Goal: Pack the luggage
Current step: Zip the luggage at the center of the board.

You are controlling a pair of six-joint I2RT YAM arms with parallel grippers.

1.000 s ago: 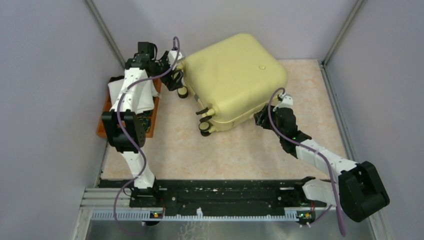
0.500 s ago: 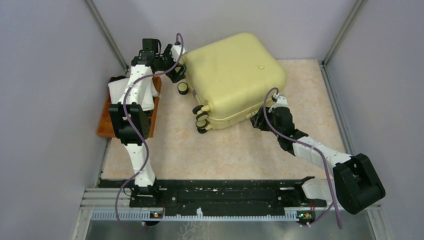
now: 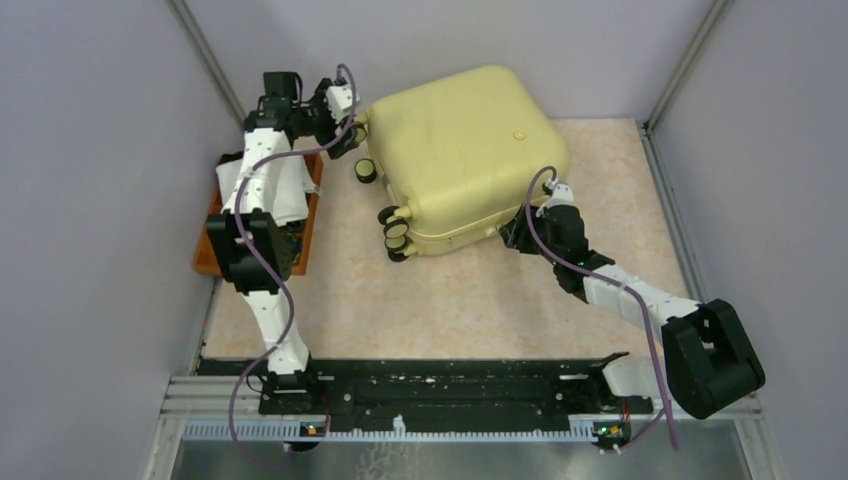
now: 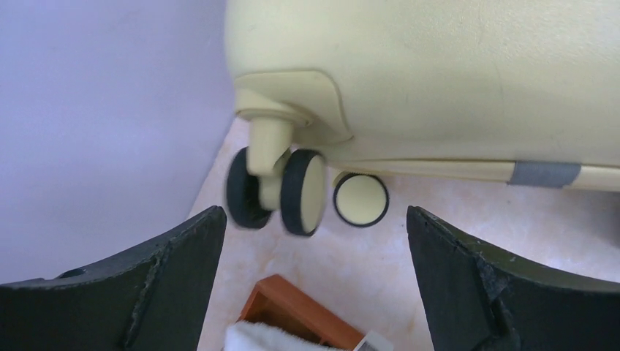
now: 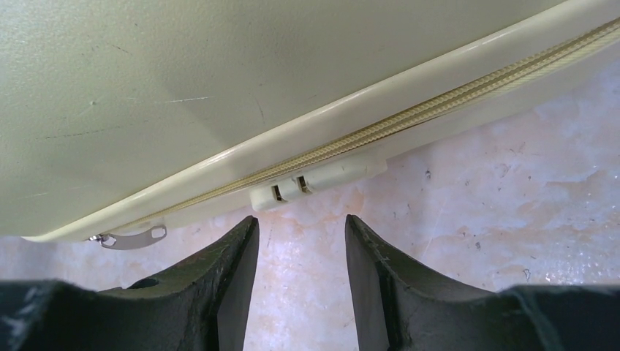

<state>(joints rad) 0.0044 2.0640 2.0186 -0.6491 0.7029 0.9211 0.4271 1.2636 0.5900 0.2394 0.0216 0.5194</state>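
Surface: pale marbled table (image 3: 450, 300) between lavender walls; the arm bases sit on a black rail at the near edge.
Right gripper (image 5: 301, 218): low at the near-right edge of the luggage (image 3: 465, 150), jaws partly apart with nothing between them, clear of the shell.
Zip (image 5: 409, 117): runs across that wrist view and looks closed; a small lock block (image 5: 318, 183) sits just ahead of the fingertips, and the metal pull (image 5: 131, 238) lies toward the left of that view.
Luggage: flat on the middle-to-far table, shut, wheeled end to the left, long axis running from there toward the far right.
Tray (image 3: 203, 262): orange, at the left edge, holding white cloth (image 4: 270, 338), apart from the luggage.
Left gripper (image 4: 314, 213): at the far-left corner, jaws spread wide and empty, a wheel (image 4: 303, 191) just beyond them.
Key relation: the shell likely has to open before anything goes in; the seam lies straight ahead of the right gripper, which is the nearer one to the pull.
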